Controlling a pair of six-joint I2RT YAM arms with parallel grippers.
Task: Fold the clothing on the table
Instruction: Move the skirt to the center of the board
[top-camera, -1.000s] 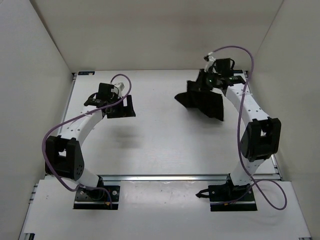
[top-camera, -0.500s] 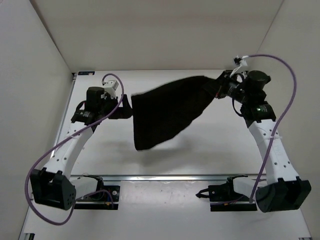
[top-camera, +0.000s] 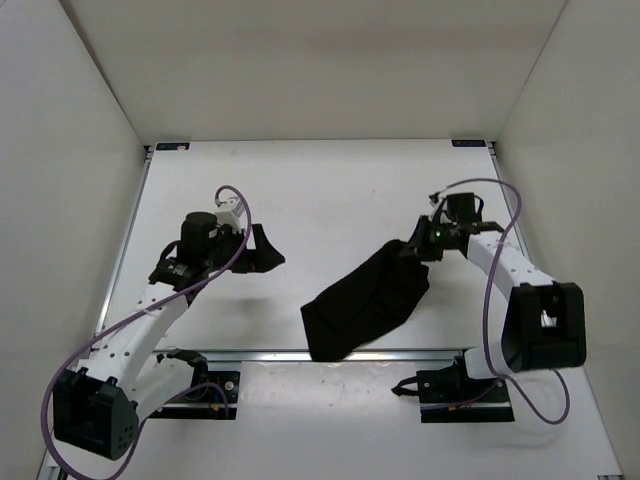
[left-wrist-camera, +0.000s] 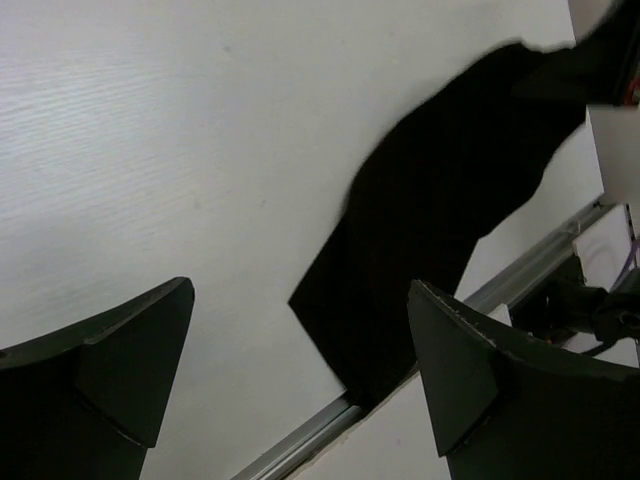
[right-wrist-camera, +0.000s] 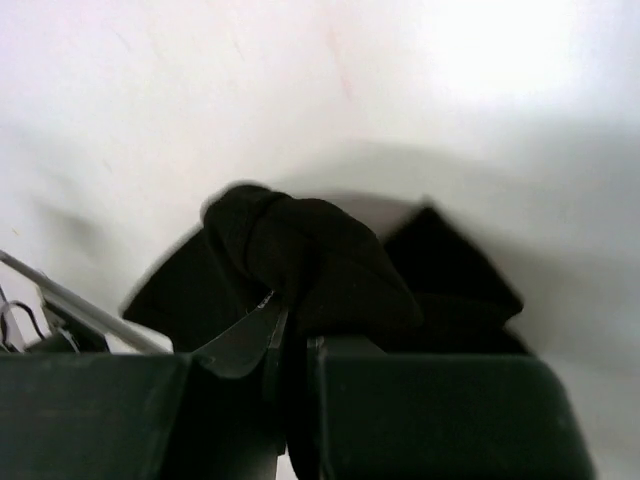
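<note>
1. Right gripper (top-camera: 418, 247) clenches one clothing (top-camera: 365, 300) corner; the rest trails from its jaws across the table (top-camera: 330, 190).
2. Left gripper (top-camera: 262, 250) gapes empty, apart.
3. A one-corner hold may bunch it or drag it off the edge.

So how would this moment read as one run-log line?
right jaws: shut on black garment | left jaws: open, empty | garment: reaches near rail of table

Blurred clothing (right-wrist-camera: 330, 270) in the right wrist view, its pinched part hidden inside the right gripper (right-wrist-camera: 296, 345), far end visible in the left wrist view.
</note>
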